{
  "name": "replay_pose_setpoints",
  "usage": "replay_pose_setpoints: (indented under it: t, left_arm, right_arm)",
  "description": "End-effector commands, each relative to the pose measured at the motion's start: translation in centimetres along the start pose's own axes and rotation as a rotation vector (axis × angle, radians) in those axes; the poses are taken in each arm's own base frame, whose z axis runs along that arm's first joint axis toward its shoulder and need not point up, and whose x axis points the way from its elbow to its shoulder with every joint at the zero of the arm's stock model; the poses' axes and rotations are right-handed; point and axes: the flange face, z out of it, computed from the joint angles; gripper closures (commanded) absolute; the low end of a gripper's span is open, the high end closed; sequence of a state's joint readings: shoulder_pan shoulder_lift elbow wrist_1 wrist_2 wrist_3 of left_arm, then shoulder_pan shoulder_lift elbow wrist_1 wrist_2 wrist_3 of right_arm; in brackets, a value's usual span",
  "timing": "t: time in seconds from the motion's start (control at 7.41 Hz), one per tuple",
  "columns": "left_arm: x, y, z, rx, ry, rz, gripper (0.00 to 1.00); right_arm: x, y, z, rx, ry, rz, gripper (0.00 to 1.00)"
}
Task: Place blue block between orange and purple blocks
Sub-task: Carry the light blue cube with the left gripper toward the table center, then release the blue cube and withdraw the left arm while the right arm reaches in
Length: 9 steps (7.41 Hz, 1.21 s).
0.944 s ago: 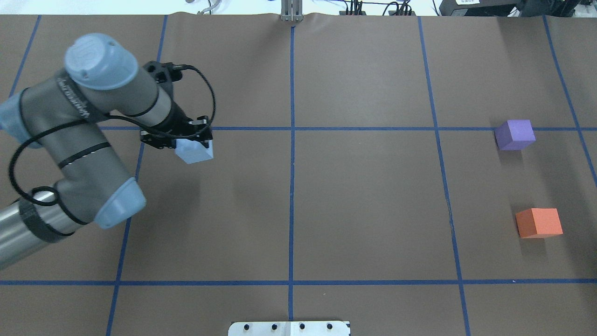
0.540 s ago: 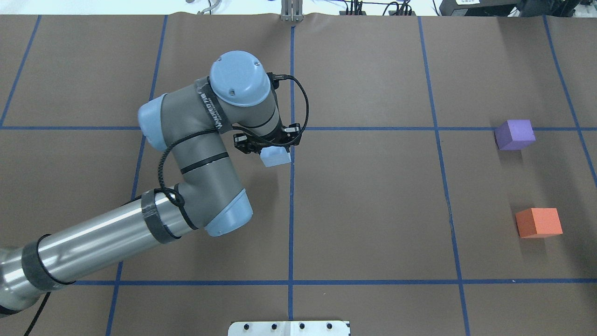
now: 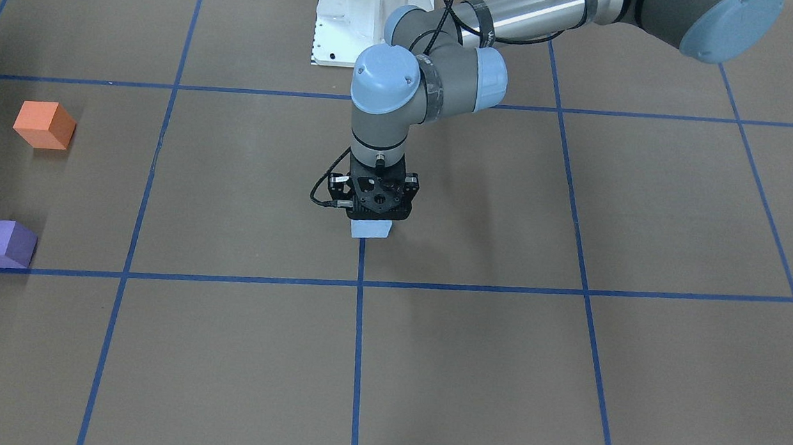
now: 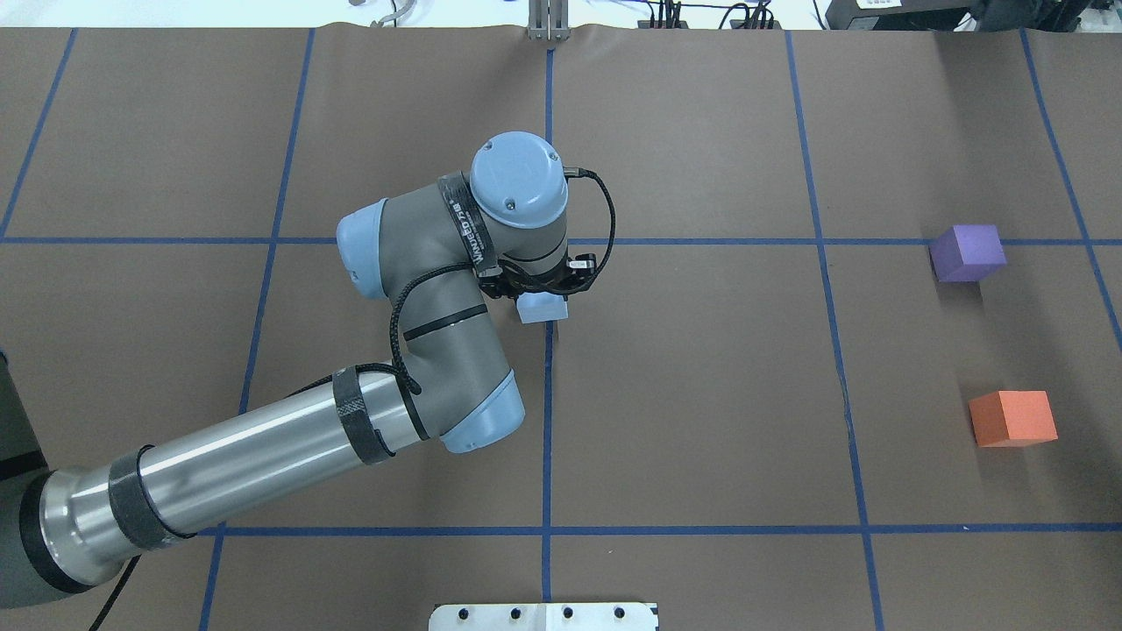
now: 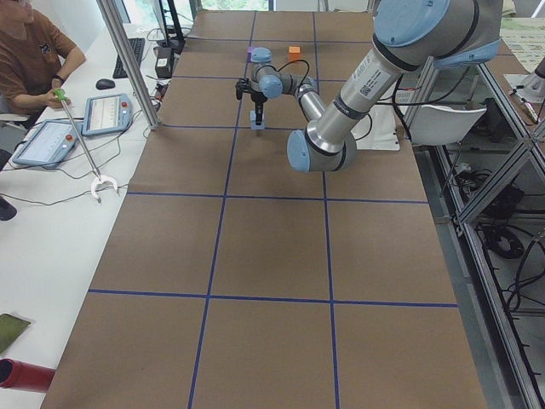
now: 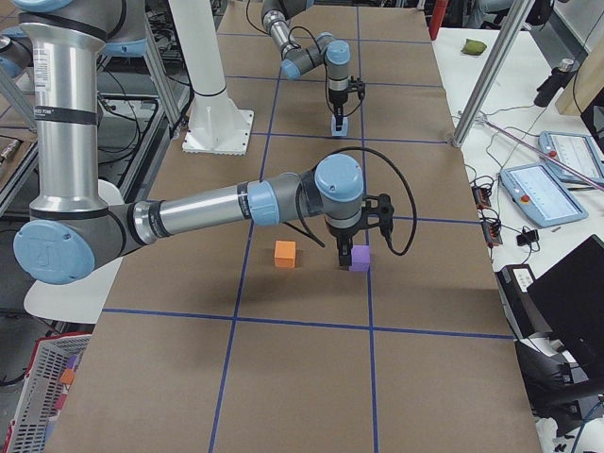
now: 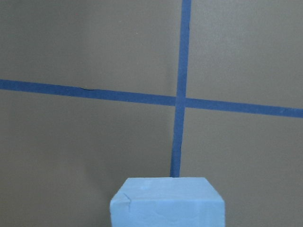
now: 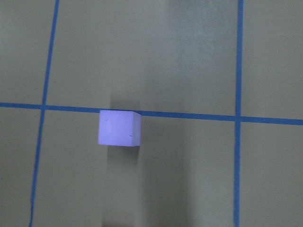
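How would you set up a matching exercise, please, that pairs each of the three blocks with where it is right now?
Things:
1. blue block
2. purple block
3. orange block

Places:
A. on the table, clear of all tape
B. held in the left gripper, near the table's middle
C. on the table, right against a tape line

Pairs: 1-B, 2-C, 3-A
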<state>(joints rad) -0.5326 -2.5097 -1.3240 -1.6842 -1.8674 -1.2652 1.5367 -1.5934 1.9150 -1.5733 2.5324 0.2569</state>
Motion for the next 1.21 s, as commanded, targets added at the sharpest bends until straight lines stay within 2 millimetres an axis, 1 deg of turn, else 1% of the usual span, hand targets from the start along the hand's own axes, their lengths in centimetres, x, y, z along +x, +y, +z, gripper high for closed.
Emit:
replay_pose_setpoints:
  t: [0.0, 0.13, 0.27, 0.4, 0.54, 0.67, 0.81, 0.94, 1.08]
  left_arm:
    - [0.7, 1.0, 1.5, -0.002, 0.037, 0.022, 0.42]
    - [0.5, 1.0, 1.9, -0.002, 0.036, 0.023, 0.39]
    - [0.4, 0.9, 1.8, 0.000, 0.038, 0.027, 0.00]
    - [0.7, 0.7, 0.6, 0.009, 0.059, 0.016, 0.00]
    - [0.8, 0.1, -0.8, 0.016, 0.076, 0.012, 0.00]
    - [-0.4, -1.7, -2.3, 0.003, 0.085, -0.006, 0.00]
    - [-2.9, -4.4, -3.6, -0.085, 0.106, -0.047, 0.00]
    - [-7.1, -7.1, -4.4, -0.098, 0.107, -0.083, 0.00]
    - [-11.4, -8.4, -4.3, -0.082, 0.089, -0.072, 0.00]
  right_arm:
    - [-12.6, -2.0, 0.2, -0.003, -0.054, 0.086, 0.00]
    - [-18.7, -3.3, 0.7, -0.021, -0.046, 0.089, 0.00]
    - [-25.6, -5.3, 0.3, -0.050, -0.039, 0.134, 0.00]
    - [-32.7, -6.1, 0.3, -0.058, 0.003, 0.179, 0.00]
    - [-38.8, -5.3, 2.0, -0.066, 0.037, 0.186, 0.00]
    - [-44.4, -3.1, 5.3, -0.068, 0.065, 0.190, 0.00]
    - [-49.4, -1.4, 7.4, -0.054, 0.079, 0.189, 0.00]
    - [-52.8, 0.0, 8.8, -0.057, 0.081, 0.202, 0.00]
    - [-56.2, 0.8, 10.8, -0.063, 0.096, 0.171, 0.00]
